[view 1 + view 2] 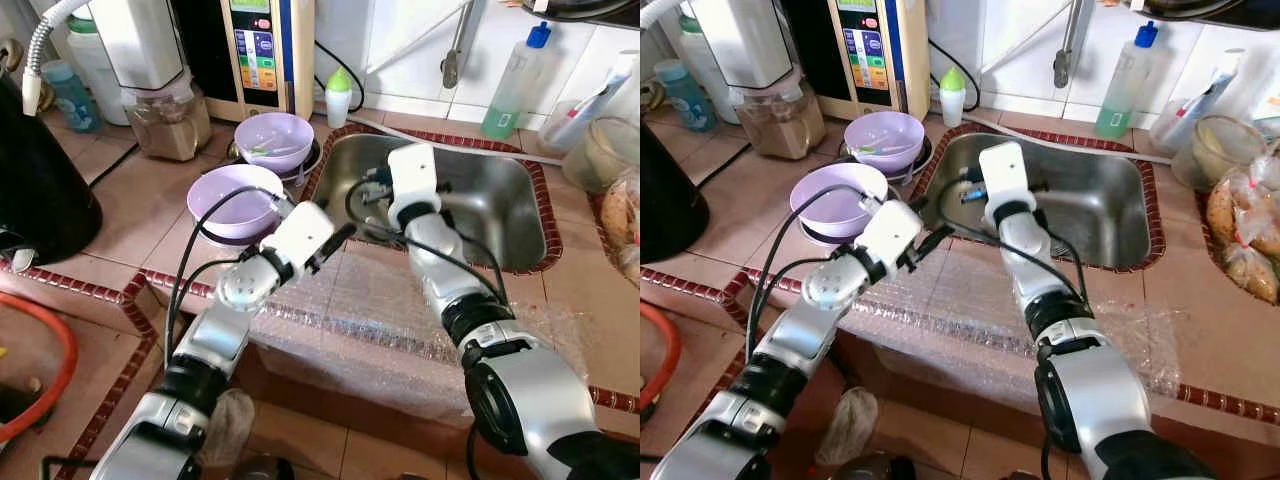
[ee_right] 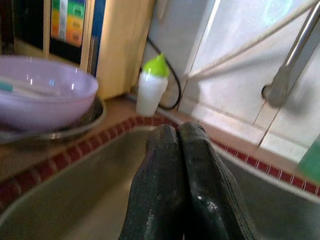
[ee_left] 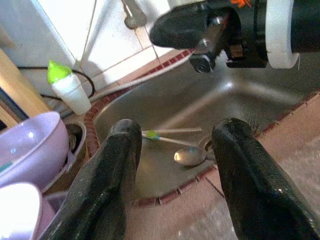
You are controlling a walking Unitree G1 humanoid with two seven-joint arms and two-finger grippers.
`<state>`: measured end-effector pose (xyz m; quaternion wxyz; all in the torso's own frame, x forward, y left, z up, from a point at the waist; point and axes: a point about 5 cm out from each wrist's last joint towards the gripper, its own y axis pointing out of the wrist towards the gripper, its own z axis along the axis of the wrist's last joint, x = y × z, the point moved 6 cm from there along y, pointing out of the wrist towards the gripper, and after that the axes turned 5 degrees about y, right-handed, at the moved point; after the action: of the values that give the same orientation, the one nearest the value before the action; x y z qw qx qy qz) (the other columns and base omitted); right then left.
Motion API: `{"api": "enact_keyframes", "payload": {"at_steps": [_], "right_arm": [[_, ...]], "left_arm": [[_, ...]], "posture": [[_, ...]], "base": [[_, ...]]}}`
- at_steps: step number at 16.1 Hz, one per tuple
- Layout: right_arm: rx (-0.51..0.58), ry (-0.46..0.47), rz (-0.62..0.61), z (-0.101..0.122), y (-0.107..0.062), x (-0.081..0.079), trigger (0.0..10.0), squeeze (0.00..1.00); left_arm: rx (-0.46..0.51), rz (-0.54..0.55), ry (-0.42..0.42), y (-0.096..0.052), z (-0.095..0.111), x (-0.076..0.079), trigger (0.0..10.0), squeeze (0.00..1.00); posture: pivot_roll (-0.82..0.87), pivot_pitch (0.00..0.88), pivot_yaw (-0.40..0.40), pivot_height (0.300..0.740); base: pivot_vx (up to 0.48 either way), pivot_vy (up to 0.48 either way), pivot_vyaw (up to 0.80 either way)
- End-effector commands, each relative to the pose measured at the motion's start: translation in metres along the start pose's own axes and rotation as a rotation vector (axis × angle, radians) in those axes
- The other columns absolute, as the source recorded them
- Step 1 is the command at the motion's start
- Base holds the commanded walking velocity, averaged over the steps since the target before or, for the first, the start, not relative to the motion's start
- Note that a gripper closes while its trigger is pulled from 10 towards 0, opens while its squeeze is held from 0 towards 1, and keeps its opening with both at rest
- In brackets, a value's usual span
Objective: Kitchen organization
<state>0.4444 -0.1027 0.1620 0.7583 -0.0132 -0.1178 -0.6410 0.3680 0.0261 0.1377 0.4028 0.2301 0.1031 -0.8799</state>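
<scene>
A steel sink [image 1: 500, 200] is set into the tiled counter. On its bottom lie a metal spoon [image 3: 190, 156] and a thin utensil with a green band [image 3: 165, 135]. My left gripper [image 3: 175, 135] is open and holds nothing. It hovers at the sink's near left rim [image 1: 338, 238], pointing in toward the spoon. My right gripper [image 2: 177, 132] is shut with nothing between its fingers and reaches over the sink's left part [image 1: 372, 186]. Two purple bowls stand left of the sink. The far one [image 1: 272, 140] holds a utensil, and the near one [image 1: 232, 200] is beside my left wrist.
A small white bottle with a green cap [image 1: 339, 97] and a microwave oven [image 1: 265, 50] stand behind the bowls. The faucet [image 1: 455, 50] and a green soap bottle [image 1: 515, 85] are behind the sink. Bubble wrap [image 1: 350, 300] covers the front counter. Bagged food [image 1: 1240, 240] lies at the right.
</scene>
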Motion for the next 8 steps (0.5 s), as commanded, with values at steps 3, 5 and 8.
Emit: {"api": "enact_keyframes", "payload": {"at_steps": [3, 5, 8], "right_arm": [[-0.005, 0.015, 0.014, -0.003, -0.001, -0.009, 10.0, 1.00], [-0.006, 0.025, 0.015, -0.008, -0.004, -0.007, 10.0, 1.00], [0.000, 0.050, 0.001, -0.013, -0.009, 0.003, 10.0, 1.00]], "left_arm": [[0.000, 0.000, 0.000, -0.003, 0.003, -0.003, 10.0, 1.00], [0.005, 0.005, -0.001, -0.004, 0.005, -0.004, 10.0, 1.00], [0.034, 0.056, -0.001, -0.005, 0.014, -0.015, 10.0, 1.00]], "posture": [[0.07, 0.000, 0.028, 0.740], [0.07, 0.000, 0.028, 0.740], [0.06, 0.000, 0.029, 0.740]], "base": [[0.000, 0.000, 0.00], [0.000, 0.000, 0.00], [0.000, 0.000, 0.00]]}}
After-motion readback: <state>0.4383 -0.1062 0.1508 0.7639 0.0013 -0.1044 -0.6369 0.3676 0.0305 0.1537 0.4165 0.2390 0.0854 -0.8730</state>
